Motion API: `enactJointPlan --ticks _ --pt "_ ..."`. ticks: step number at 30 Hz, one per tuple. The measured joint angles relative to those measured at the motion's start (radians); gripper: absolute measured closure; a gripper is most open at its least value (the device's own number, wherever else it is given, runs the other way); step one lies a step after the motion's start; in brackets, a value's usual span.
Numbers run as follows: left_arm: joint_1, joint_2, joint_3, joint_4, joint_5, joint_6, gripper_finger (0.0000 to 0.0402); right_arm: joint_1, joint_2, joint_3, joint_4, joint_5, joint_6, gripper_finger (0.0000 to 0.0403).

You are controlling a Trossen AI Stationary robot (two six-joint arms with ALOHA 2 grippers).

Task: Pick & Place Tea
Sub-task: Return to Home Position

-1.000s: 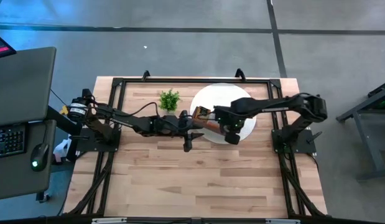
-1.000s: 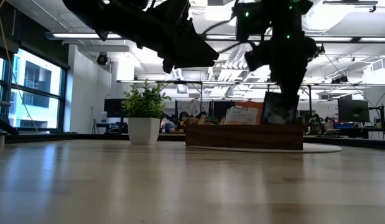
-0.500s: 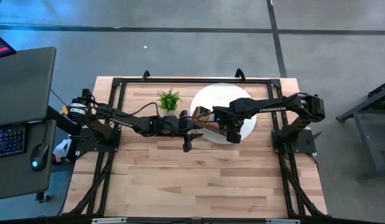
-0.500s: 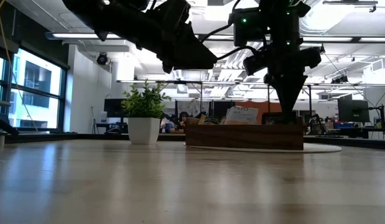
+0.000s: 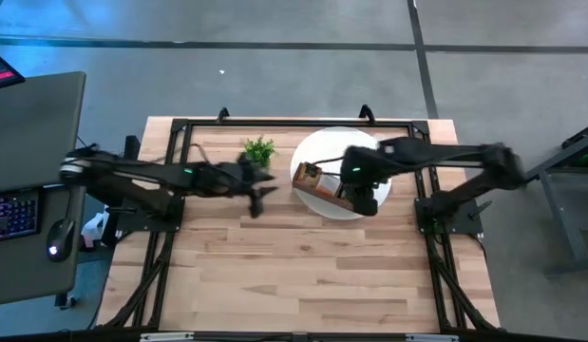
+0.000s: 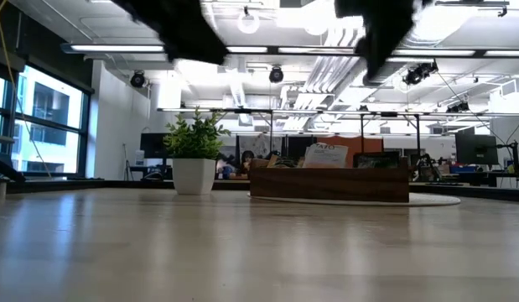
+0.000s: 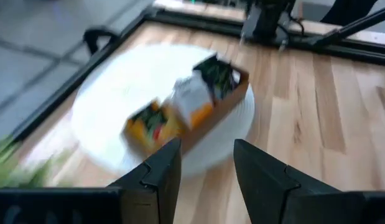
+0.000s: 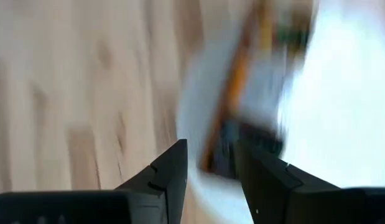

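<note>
Tea sachets (image 7: 180, 109) are standing in the wooden tray (image 6: 326, 184) on the white round mat (image 5: 341, 142). Left gripper (image 7: 208, 152) is hanging over the tabletop (image 5: 303, 266) near the potted plant (image 5: 259, 150), fingers parted a little, gripping nothing. Right gripper (image 8: 211, 152) is hanging over the mat just beside one end of the tray, seemingly parted and empty too, though its view is smeared. Sorting looks finished. The step in hand is likely homing, which calls for each arm to lift clear and fold back.

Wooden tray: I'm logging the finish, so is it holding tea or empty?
Holding tea. In the left wrist view, yellow-orange, white-and-orange and dark tea sachets stand inside the wooden tray.
</note>
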Motion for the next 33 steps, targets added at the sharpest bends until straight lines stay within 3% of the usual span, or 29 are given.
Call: enactJointPlan --ticks 4,7,11,17,22,27,33 --pt "0.0 -0.205 0.0 -0.273 0.002 -0.104 0.0257 0.056 -0.208 -0.141 0.326 -0.012 -0.107 0.0269" --pt "-0.001 -0.375 -0.036 -0.357 -0.026 -0.123 0.0257 0.081 -0.38 -0.301 0.549 -0.04 -0.132 0.0269" --pt "-0.001 -0.628 -0.179 -0.327 -0.06 -0.073 0.0257 0.09 -0.603 -0.551 0.793 -0.057 -0.093 0.0269" --pt "0.0 -0.956 -0.467 -0.122 0.055 0.03 0.0257 0.089 -0.873 -0.91 1.224 -0.067 -0.067 0.0269" --pt "0.0 -1.173 -0.592 -0.078 0.055 0.064 0.0257 0.089 -1.052 -1.1 1.372 -0.079 -0.11 0.0269" --pt "0.0 -1.175 -0.629 -0.045 0.063 0.136 0.0257 0.089 -1.216 -1.189 1.371 -0.074 -0.098 0.0269" --pt "0.0 -1.122 -0.786 0.252 0.173 0.192 0.0257 0.089 -1.353 -1.298 1.358 -0.068 -0.128 0.0269"
